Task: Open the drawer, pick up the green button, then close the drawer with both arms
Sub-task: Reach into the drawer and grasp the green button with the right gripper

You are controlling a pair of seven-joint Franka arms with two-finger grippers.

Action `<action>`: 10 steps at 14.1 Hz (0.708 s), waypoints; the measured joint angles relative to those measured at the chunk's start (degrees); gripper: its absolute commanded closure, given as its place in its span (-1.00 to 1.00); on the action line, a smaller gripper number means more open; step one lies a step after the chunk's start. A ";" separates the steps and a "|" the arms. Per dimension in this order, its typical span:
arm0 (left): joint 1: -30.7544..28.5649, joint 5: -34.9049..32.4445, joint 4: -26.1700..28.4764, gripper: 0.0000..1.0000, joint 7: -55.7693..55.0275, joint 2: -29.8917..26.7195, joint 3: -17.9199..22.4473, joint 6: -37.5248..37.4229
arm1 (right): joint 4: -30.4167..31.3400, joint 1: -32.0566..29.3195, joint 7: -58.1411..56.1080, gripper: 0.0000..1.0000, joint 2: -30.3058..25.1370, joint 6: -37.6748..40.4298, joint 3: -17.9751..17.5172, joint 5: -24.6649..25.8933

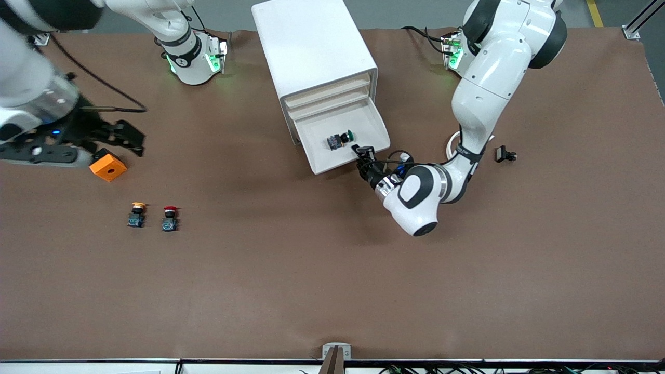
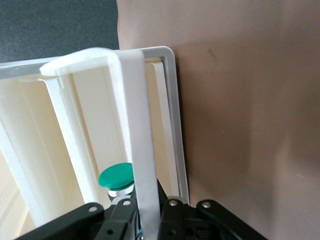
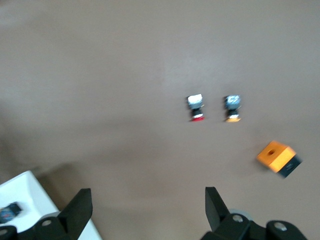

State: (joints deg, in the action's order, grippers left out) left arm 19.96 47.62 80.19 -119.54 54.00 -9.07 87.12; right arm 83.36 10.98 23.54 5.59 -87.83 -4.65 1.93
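Drawer [image 1: 358, 136] is pulled out of the cabinet [image 1: 311, 47], green button [image 1: 340, 141] lying inside on its side. Left tool [image 1: 363, 154] sits at the drawer's front edge, fingers closed on the front wall [image 2: 135, 140]; button is just inside that wall, apart from the fingers. Right tool [image 1: 111, 135] hangs with fingers [image 3: 80, 210] spread wide and holding nothing, over the surface [image 1: 311, 270] near the orange block [image 1: 107, 167] at the right arm's end. Yellow button [image 1: 136, 214] and red button [image 1: 169, 218] stand side by side, nearer the camera.

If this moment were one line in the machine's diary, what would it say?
drawer: open | green button: inside | left end effector: shut on drawer front edge | right end effector: open, above table, moving
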 measured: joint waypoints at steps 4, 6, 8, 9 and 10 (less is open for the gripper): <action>-2.55 0.00 -2.21 -1.00 1.74 0.00 0.09 0.99 | 0.21 10.31 21.01 -1.00 1.80 2.21 -0.13 -0.60; -4.33 0.00 -4.08 -1.00 1.87 -0.03 0.21 1.04 | 0.25 17.18 34.20 -1.00 3.82 2.04 -0.20 -0.71; -6.25 0.00 -6.77 -1.00 1.89 -0.14 0.56 1.01 | 0.31 23.53 45.82 -1.00 6.20 -0.09 -0.24 -0.97; -6.83 0.00 -7.99 -1.00 2.01 -0.24 1.02 0.99 | 0.39 25.90 50.49 -1.00 7.56 -1.62 -0.24 -1.85; -7.03 0.00 -8.97 -1.00 2.76 -0.36 1.95 0.97 | 0.47 27.64 54.73 -1.00 9.15 -3.57 -0.22 -3.23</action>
State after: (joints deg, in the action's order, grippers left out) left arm 12.93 47.62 71.22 -116.77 53.64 -7.13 88.09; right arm 83.83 38.62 78.27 14.74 -91.41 -4.87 -1.30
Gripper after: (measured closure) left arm 0.000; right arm 0.000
